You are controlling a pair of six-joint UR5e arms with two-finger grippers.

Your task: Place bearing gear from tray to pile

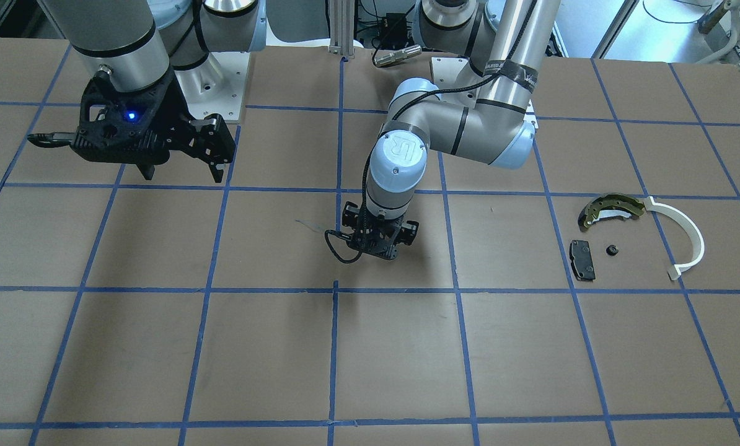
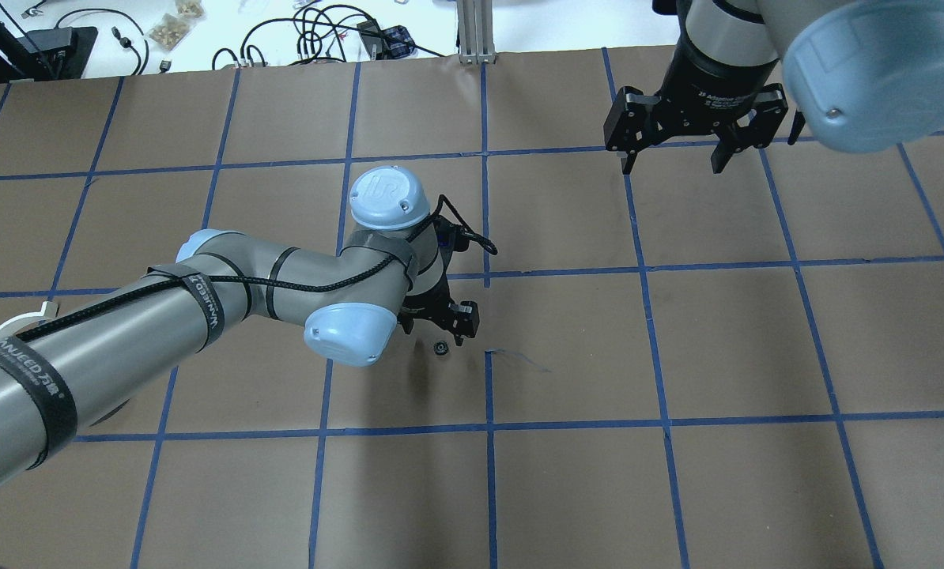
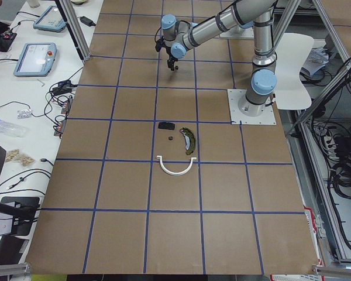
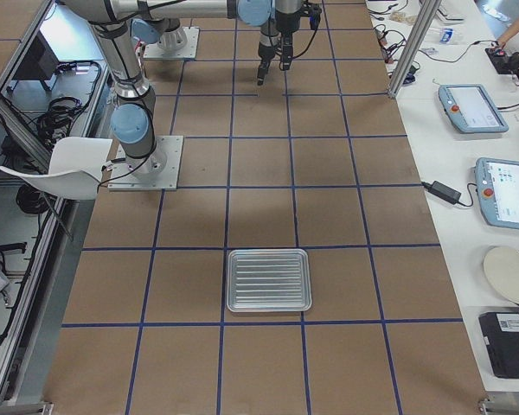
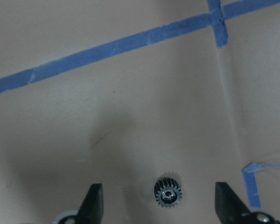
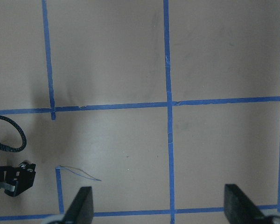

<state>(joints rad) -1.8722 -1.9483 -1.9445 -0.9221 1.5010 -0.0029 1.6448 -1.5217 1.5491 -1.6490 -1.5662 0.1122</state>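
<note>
Basically, counter (image 2: 677, 474) carried the tray (image 4: 268, 252) at the right arm's end; right end effector (image 2: 672, 162) hung released, left end effector (image 5: 158, 186) released too, fingers (image 5: 95, 203) wide. The pile (image 1: 612, 209) lay toward the left arm's side. The bearing gear (image 5: 167, 192) lay flat mid-counter between the left fingers, touching neither, well apart from tray and pile.

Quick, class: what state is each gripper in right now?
Left gripper: jaws open, empty, either side of the small black gear.
Right gripper: jaws open, empty.
</note>
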